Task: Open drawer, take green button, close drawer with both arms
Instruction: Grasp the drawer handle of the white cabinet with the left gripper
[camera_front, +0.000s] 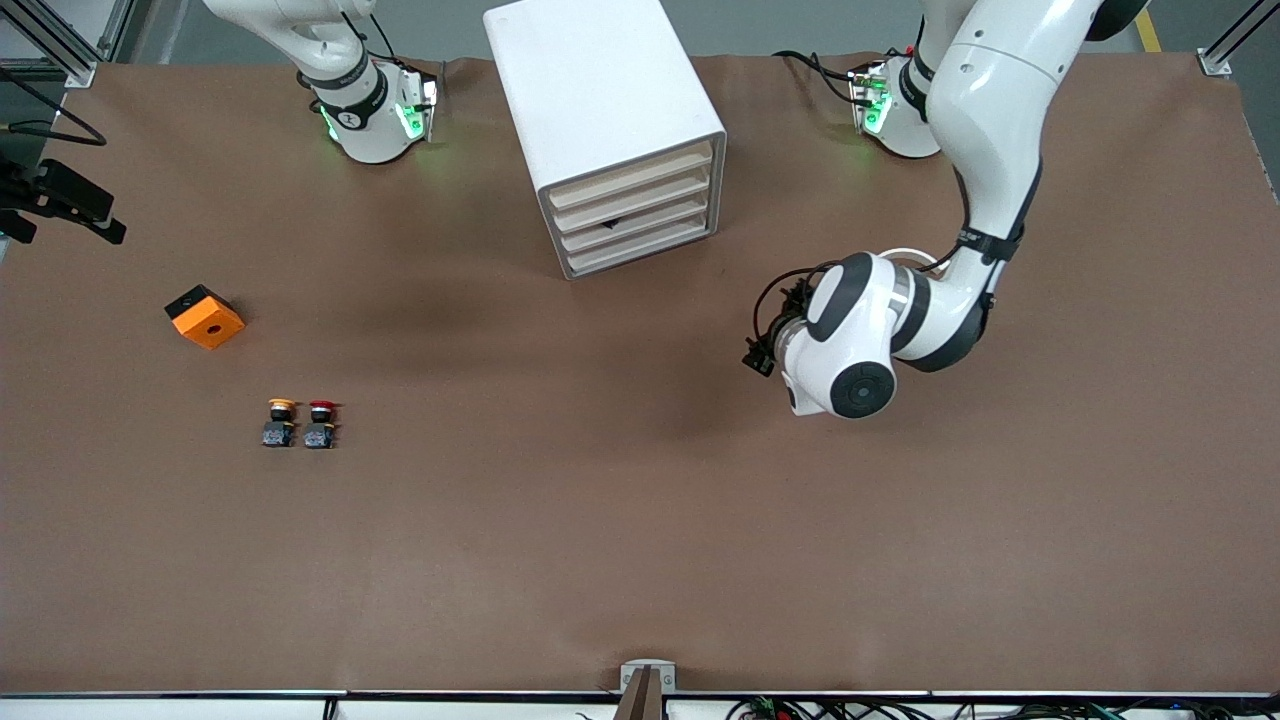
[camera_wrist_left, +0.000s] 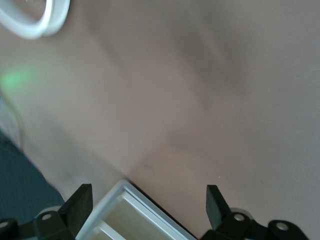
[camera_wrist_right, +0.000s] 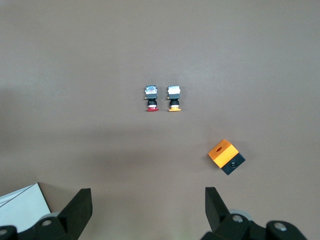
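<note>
A: Nearest the camera are the yellow-capped button and the red-capped button, side by side toward the right arm's end of the table. Neither is the one wanted.

B: Largest first, then. The cabinet stands between the two bases, its four cream fronts all flush. The drawer, third down, is shut, so the opening step has not begun. A dark speck shows at its front; I cannot tell what it is.

A: And the green button?

B: Not visible (presumably inside). The left gripper hovers over bare table near the cabinet's front, jaws spread wide and empty; its wrist view catches a cabinet corner.

A: The right gripper?

B: High near its base, jaws released, waiting. An orange box lies farther from the camera than the two buttons.

A: Next?

B: I'd say the left must line up squarely with the third front, not its neighbours.
</note>
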